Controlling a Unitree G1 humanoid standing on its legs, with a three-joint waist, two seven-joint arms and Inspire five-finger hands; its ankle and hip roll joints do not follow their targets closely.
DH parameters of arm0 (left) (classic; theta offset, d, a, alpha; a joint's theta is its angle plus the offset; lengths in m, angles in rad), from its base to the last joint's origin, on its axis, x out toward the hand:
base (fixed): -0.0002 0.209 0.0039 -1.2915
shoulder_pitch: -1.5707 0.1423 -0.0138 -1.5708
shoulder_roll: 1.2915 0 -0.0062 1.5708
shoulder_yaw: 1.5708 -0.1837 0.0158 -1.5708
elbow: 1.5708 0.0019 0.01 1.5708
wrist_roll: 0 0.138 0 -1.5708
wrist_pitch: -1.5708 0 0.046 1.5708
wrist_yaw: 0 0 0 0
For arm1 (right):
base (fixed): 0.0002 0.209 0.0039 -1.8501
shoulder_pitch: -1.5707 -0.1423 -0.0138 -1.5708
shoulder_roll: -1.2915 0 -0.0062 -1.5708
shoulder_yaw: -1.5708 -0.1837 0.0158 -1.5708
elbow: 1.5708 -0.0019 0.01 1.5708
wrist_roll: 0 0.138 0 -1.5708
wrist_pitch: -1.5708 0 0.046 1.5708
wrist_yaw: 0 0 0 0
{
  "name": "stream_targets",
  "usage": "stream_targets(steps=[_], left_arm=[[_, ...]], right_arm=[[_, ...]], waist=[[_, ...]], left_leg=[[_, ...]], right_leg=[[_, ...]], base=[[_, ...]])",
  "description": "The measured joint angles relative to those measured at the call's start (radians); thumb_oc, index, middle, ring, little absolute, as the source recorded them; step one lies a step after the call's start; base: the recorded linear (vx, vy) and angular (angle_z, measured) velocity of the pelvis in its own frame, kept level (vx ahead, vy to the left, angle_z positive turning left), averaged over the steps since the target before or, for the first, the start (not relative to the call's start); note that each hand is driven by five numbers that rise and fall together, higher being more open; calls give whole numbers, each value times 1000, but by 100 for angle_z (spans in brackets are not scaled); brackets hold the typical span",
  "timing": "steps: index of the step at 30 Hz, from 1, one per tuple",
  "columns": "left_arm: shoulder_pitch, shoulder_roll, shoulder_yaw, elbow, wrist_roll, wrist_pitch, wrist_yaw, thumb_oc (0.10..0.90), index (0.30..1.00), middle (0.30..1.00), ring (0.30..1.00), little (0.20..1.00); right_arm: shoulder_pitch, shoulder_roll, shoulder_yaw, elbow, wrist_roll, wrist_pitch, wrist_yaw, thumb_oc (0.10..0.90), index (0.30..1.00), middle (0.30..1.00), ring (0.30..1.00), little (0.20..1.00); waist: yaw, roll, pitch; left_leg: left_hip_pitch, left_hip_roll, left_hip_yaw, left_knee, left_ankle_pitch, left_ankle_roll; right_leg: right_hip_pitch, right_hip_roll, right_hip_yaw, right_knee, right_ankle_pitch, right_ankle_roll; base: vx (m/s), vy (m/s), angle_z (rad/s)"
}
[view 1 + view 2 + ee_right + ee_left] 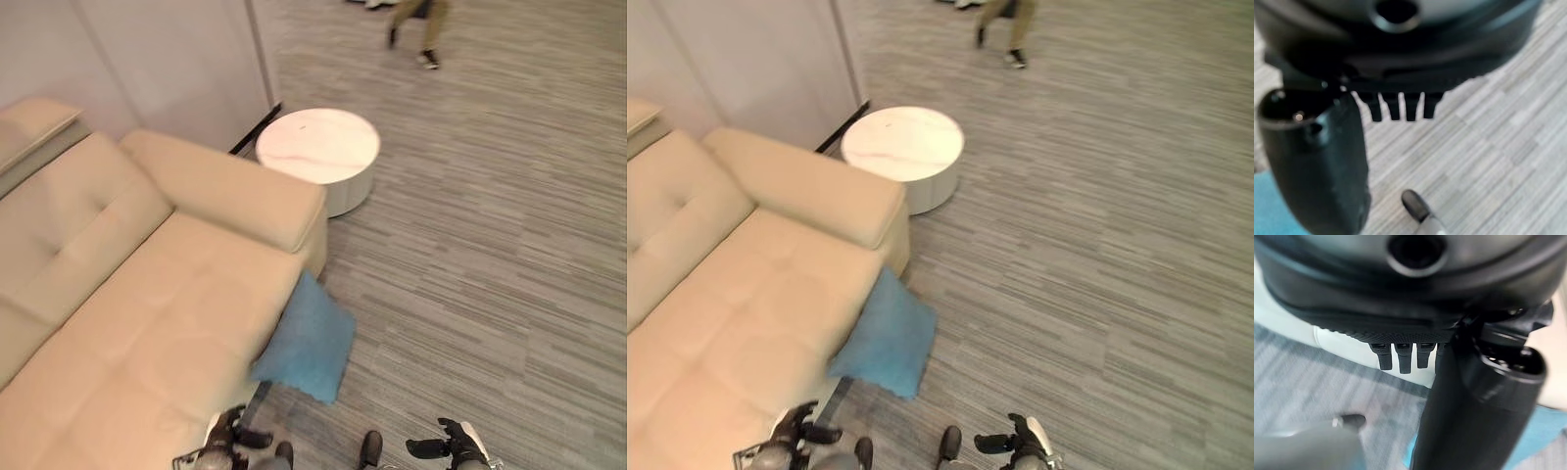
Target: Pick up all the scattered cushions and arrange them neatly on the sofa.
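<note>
Both hands are seen low at the near edge of the head views, the left hand (223,443) at about 7 o'clock and the right hand (453,446) at about 5 o'clock. In each wrist view the fingers (1400,361) are held straight and relaxed, nothing being gripped; the right hand's fingers (1393,107) are likewise spread over bare floor (490,245).

One blue cushion (306,341) is counted. It is leaned on the floor against the front of the beige sofa (147,323), below the armrest end. From the left hand it lies at roughly 1 o'clock, near but apart; from the right hand at roughly 10 o'clock, farther off.

One round white table (318,147) is stood beyond the armrest, by a pale wall (167,59). A person's legs (411,24) are seen at 12 o'clock, well apart.
</note>
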Motion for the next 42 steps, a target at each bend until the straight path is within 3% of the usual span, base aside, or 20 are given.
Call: stream_targets(steps=[2,3,6,8,10,11,14,16,18,25,34,42], left_arm=[[-14,2,-3,2,0,1,0,800,900,900,900,900],[-13,-4,-10,1,2,1,-3,800,900,900,900,900],[-21,-12,-22,-1,3,2,-2,800,900,900,900,900],[-17,-13,-44,-5,-1,6,-3,800,900,900,900,900],[-7,-10,-46,-22,-6,13,1,800,900,900,900,900],[12,-3,-48,-65,-6,14,0,800,900,900,900,900],[18,3,-48,-111,-5,10,1,800,900,900,900,900],[15,7,-48,-132,-7,8,1,800,900,900,900,900],[-18,53,-80,-191,-16,3,15,800,900,900,900,900],[-198,124,-125,-302,-36,-36,61,800,900,900,900,900],[-355,117,-166,-312,-55,-55,99,800,900,900,900,900],[-449,124,-242,-304,-45,-57,149,800,900,900,900,900]], right_arm=[[-10,1,7,-4,1,-4,-1,800,900,900,900,900],[-14,-4,13,-4,1,-15,-3,800,900,900,900,900],[-7,-5,13,0,9,-19,-5,800,900,900,900,900],[-1,-2,10,32,22,-15,-6,800,900,900,900,900],[15,-2,10,35,22,-13,-9,800,900,900,900,900],[23,-1,9,35,22,-13,-13,800,900,900,900,900],[34,6,9,31,22,-13,-15,800,900,900,900,900],[38,6,10,31,22,-11,-15,800,900,900,900,900],[-2,9,12,26,22,-11,-15,800,900,900,900,900],[-175,-2,34,-13,21,-16,-29,800,900,900,900,900],[-242,-23,76,-69,22,-25,-57,800,900,900,900,900],[-293,-37,120,-83,39,-31,-82,800,900,900,900,900]], waist=[[2,-13,7],[-4,-10,9],[-7,-19,14],[-8,-22,18],[-7,-10,14],[-4,-8,16],[-3,-22,16],[-3,-16,17],[-2,-3,25],[-2,17,175],[-21,-24,264],[-45,-32,268]], left_leg=[[-14,6,15,24,15,-2],[-13,9,40,28,-5,19],[12,-7,62,-97,-28,53],[53,-14,60,-302,-23,57],[77,-2,56,-315,-24,58],[92,-7,34,-318,-17,86],[102,-27,57,-320,-17,128],[99,-41,67,-322,-18,140],[27,-59,88,-308,-9,155],[-102,-70,96,-282,7,162],[-188,-62,109,-283,14,158],[-235,-59,114,-296,21,154]], right_leg=[[3,-1,-13,2,-11,-17],[2,0,-25,10,-18,-27],[-8,0,-25,10,-26,-37],[-16,24,-23,-2,-23,-33],[-10,51,-22,0,-23,-33],[-14,63,-12,19,-24,-31],[-36,35,8,66,-40,-7],[-62,16,23,103,-52,9],[-157,-10,36,157,-55,18],[-281,-21,51,162,-18,19],[-352,-4,60,109,22,8],[-396,3,65,82,37,3]], base=[[104,-49,8],[211,-37,5],[178,30,19],[188,100,18],[223,152,-18],[120,90,-33],[69,112,-20],[-78,66,-12],[-126,55,-16],[-120,55,-3],[-59,-1,-5],[-40,-9,-3]])
